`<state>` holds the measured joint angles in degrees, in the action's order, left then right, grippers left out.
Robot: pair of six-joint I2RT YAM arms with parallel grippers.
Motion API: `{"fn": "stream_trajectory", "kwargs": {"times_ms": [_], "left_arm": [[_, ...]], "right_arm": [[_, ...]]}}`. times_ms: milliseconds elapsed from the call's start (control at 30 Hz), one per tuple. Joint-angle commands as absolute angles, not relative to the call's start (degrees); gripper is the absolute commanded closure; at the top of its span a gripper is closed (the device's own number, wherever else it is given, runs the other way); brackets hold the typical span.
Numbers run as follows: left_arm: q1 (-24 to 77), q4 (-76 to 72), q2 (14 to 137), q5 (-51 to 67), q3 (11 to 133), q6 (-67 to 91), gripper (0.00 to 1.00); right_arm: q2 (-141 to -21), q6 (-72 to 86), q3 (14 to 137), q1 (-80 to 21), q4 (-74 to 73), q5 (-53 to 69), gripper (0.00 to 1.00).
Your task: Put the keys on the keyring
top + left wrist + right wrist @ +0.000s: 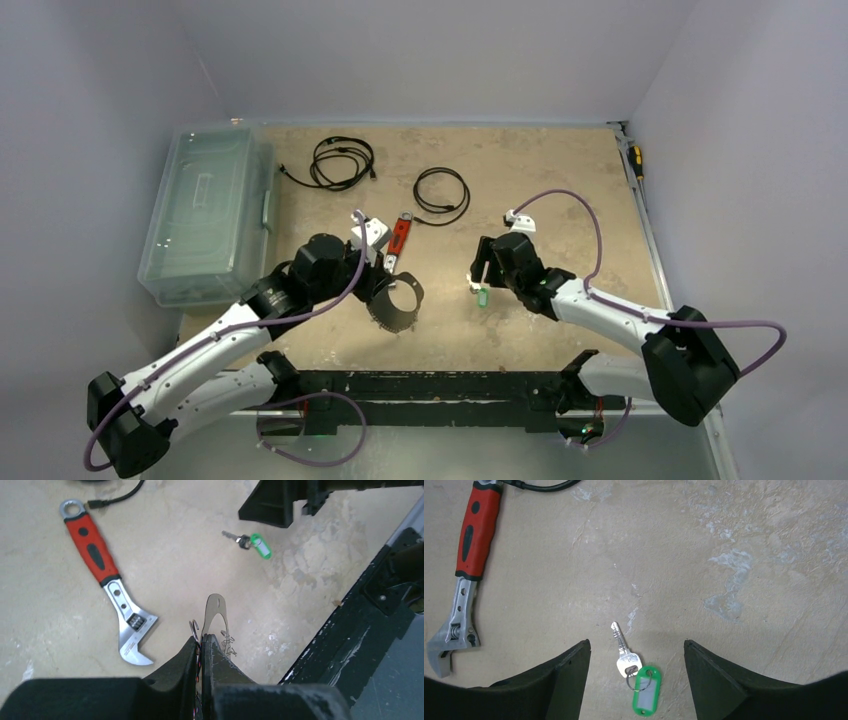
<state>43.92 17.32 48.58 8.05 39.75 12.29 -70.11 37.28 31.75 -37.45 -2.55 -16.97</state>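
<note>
My left gripper [201,642] has its jaws pressed together on the keyring [215,596]. Its flat metal plate with a big round hole stands up out of my fingertips, and some small silver pieces hang at its lower right side. In the left wrist view the plate is just to the right of the jaw end of the red-handled adjustable wrench [107,587], close to it but not touching.

My right gripper [636,642] has its jaws wide apart and holds nothing. Between its two fingers [569,675] lies the key with the green tag [646,695], flat on the table [749,540]. Its silver blade points away from me and the green tag is nearest to my wrist. This key is well to the right of the wrench, with bare table between them.

The wrench itself lies flat, with the handle further from me and the open jaw nearer. A black cable [544,485] ends just beside the far end of its handle.
</note>
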Motion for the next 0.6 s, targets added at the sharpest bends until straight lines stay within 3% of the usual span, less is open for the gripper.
{"fn": "stream_trajectory", "kwargs": {"times_ms": [0,100,300,500,567], "left_arm": [[43.9,23.0,49.3,0.4,43.3,16.6,1.0],[43.9,25.2,49.8,-6.7,45.0,22.1,1.0],[43.9,23.6,51.1,-7.4,44.2,21.6,1.0],[43.9,25.5,55.2,-0.6,45.6,15.9,1.0],[43.9,25.7,56.5,3.2,46.2,15.1,1.0]], "right_arm": [[-68.8,35.0,33.1,-37.3,-2.0,-17.4,0.28],[-68.6,32.6,33.4,-37.3,-2.8,-14.0,0.28],[-67.1,26.6,33.5,-37.6,-3.2,-2.6,0.35],[-70.5,24.1,37.9,-38.5,-11.8,-4.5,0.53],[-72.0,24.0,38.3,-38.6,-12.1,-3.8,0.54]]}}
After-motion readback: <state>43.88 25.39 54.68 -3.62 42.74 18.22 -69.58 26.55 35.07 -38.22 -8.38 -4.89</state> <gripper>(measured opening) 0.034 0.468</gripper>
